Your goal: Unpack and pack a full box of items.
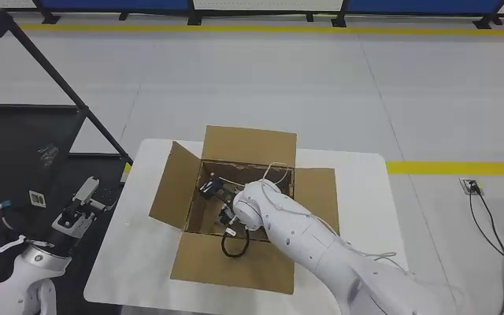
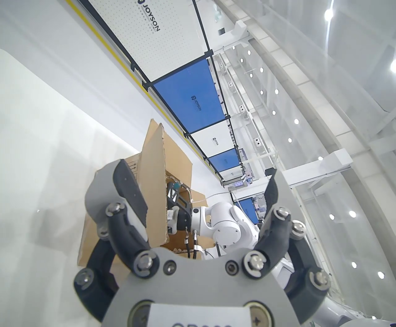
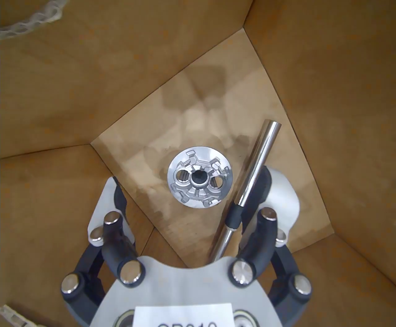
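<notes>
The open cardboard box [image 1: 250, 145] stands on the white table [image 1: 358, 185] with its flaps spread. My right arm goes down into it, and the right gripper [image 3: 195, 189] hangs open over the box floor [image 3: 216, 93]. Between its fingers, lower down, lies a round machined metal disc [image 3: 199, 180] with a hub and holes. A shiny metal rod [image 3: 258, 159] with a black band runs alongside one finger [image 3: 272, 185]; I cannot tell whether they touch. My left gripper [image 2: 198, 182] is open and holds nothing. It sits off the table's left edge [image 1: 79, 206], pointing toward the box [image 2: 153, 185].
White foam netting [image 3: 31, 15] shows at the box's upper wall and another piece [image 3: 12, 314] near the gripper's base. A black frame with dark mesh [image 1: 47, 134] stands left of the table. The table around the box is bare.
</notes>
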